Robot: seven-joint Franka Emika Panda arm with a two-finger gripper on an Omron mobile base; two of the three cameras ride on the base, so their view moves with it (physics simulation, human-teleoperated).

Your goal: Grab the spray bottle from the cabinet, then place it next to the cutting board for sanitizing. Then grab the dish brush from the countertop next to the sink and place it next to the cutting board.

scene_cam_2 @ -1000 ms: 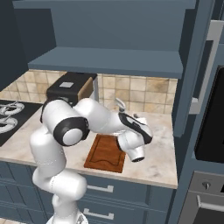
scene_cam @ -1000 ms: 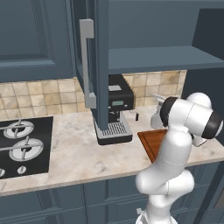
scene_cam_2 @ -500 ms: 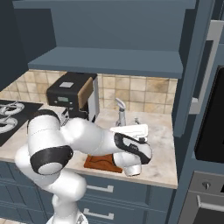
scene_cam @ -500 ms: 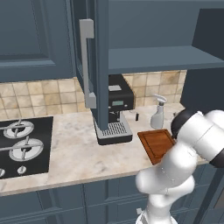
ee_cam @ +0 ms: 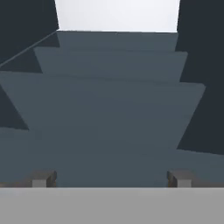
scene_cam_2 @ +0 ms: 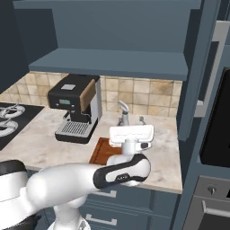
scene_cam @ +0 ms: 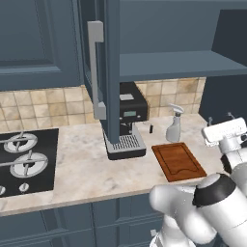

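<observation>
The bottle (scene_cam: pixel 173 126) stands upright on the countertop (scene_cam: pixel 82 164) just behind the board (scene_cam: pixel 178 160), where the sanitizing wants it, with the coffee machine (scene_cam: pixel 126 120) to its left and the empty gripper (ee_cam: pixel 112 178), jaws spread wide, facing cabinet (ee_cam: pixel 109 109) panels.

You've got the spray bottle (scene_cam_2: pixel 123 113) upright on the tabletop (scene_cam_2: pixel 164 155) just behind the cutting board (scene_cam_2: pixel 101 152), coffee machine (scene_cam_2: pixel 75 108) to its left.
</observation>
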